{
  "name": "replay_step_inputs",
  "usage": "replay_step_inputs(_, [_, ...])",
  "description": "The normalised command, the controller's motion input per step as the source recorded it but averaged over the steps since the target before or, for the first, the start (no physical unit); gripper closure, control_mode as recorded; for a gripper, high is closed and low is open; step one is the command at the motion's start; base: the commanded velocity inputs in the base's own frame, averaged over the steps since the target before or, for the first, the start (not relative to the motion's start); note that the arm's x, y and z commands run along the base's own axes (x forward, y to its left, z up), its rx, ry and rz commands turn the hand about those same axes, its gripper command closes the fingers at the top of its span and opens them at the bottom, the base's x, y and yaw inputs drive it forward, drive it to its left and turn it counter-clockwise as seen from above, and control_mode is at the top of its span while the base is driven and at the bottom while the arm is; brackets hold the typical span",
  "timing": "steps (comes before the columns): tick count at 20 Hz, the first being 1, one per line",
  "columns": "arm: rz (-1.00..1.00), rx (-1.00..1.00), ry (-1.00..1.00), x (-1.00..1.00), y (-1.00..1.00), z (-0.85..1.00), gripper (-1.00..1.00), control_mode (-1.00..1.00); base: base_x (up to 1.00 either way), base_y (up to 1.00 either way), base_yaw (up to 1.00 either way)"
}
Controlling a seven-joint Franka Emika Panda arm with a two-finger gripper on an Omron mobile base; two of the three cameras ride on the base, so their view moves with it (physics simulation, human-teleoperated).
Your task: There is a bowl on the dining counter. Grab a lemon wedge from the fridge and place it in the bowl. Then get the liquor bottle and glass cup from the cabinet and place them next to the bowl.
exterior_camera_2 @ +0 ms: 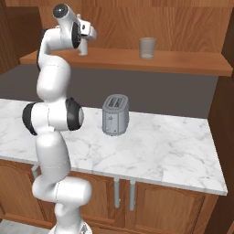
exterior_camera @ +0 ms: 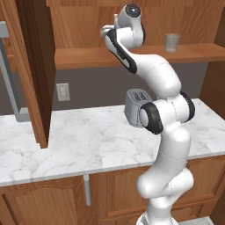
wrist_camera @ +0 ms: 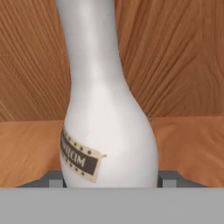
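Since the bottle [wrist_camera: 105, 122] fills the middle of the hand view, upright on the cabinet shelf [exterior_camera_2: 183, 61], looks like the gripper [wrist_camera: 109, 178] clamped round its fat lower body. Smooth, slippery, breakable; best squeezed low, never that skinny neck.

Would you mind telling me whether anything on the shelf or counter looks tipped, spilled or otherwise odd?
Nothing stands out. The bottle stands upright on the shelf between the gripper fingers, the cup stands upright further along, and the toaster sits squarely on the counter. No spills or damage show.
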Motion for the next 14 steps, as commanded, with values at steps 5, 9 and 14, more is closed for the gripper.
replay_step_inputs(5, [0.02,0.0,-0.07,-0.98,-0.15,-0.05,1.0,-1.0,0.0,0.0,0.0])
replay_step_inputs(9, [0.06,0.0,-0.05,-1.0,-0.23,-0.17,1.0,-1.0,0.0,0.0,0.0])
replay_step_inputs(14, [0.11,0.07,-0.22,-1.0,-0.23,-0.06,1.0,-1.0,0.0,0.0,0.0])
